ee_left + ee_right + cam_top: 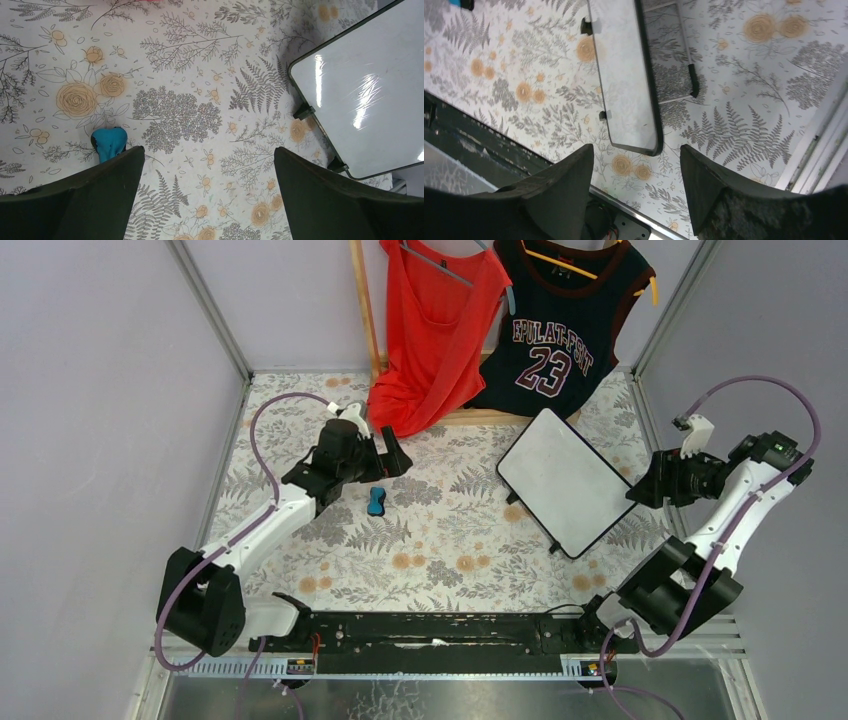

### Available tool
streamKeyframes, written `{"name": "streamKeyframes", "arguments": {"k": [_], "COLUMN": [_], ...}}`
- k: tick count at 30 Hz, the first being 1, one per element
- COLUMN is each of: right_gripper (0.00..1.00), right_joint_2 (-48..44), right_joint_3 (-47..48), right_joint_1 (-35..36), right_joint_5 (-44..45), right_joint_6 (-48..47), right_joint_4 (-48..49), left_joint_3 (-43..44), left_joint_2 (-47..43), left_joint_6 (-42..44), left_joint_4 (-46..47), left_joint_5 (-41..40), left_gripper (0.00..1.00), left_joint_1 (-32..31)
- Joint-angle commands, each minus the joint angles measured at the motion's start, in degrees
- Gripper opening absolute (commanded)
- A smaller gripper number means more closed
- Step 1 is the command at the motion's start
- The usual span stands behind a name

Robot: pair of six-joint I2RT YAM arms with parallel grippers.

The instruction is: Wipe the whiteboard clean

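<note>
Whiteboard [566, 480] looks blank; left gripper [209, 160] wide open, empty, near blue eraser [109, 142]; right gripper [638, 155] parted, empty

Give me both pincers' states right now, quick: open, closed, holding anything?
Left pincer: open, holding nothing.
Right pincer: open, holding nothing.

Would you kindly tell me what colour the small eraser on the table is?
The eraser is bright blue, seen best in the left wrist view.
</note>
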Motion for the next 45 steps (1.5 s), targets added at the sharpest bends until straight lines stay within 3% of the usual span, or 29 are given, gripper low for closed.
{"name": "streamKeyframes", "arguments": {"k": [1,5,9,27,29,32,37,45], "right_gripper": [0.7,0.71,0.72,0.78,0.93,0.99,0.99,0.99], "right_joint_2": [-1.97,-5.51,-10.23,-16.41,-15.94,-15.55,-16.13,-17.18], "right_joint_3": [2.63,-0.72,-7.4,-29.17,-30.51,-33.29,-37.46,-39.25], "right_joint_1": [0.23,0.21,0.21,0.22,0.21,0.22,0.21,0.21], "right_joint_5": [0.11,7.05,15.36,27.38,27.29,27.08,28.31,29.82], "right_joint_6": [13.65,28.56,35.73,39.97,39.78,38.84,39.43,42.45], "right_joint_4": [8.78,24.25,35.93,53.24,54.3,56.51,61.12,64.72], "left_joint_3": [-0.41,-1.22,-1.58,-2.24,-2.27,-2.54,-3.72,-4.39], "left_joint_2": [-1.67,-2.05,-2.38,-5.58,-5.68,-6.48,-9.21,-9.56], "left_joint_6": [-0.86,-1.13,-1.22,-1.79,-2.01,-2.56,-3.02,-3.15], "left_joint_4": [4.08,4.65,4.72,4.69,4.85,4.7,4.6,4.07], "left_joint_5": [-1.04,-0.93,-1.59,-7.38,-8.16,-10.73,-15.31,-15.96], "left_gripper": [1.0,1.0,1.0,1.0,1.0,1.0,1.0,1.0], "left_joint_1": [0.33,0.35,0.34,0.32,0.32,0.33,0.34,0.32]}}
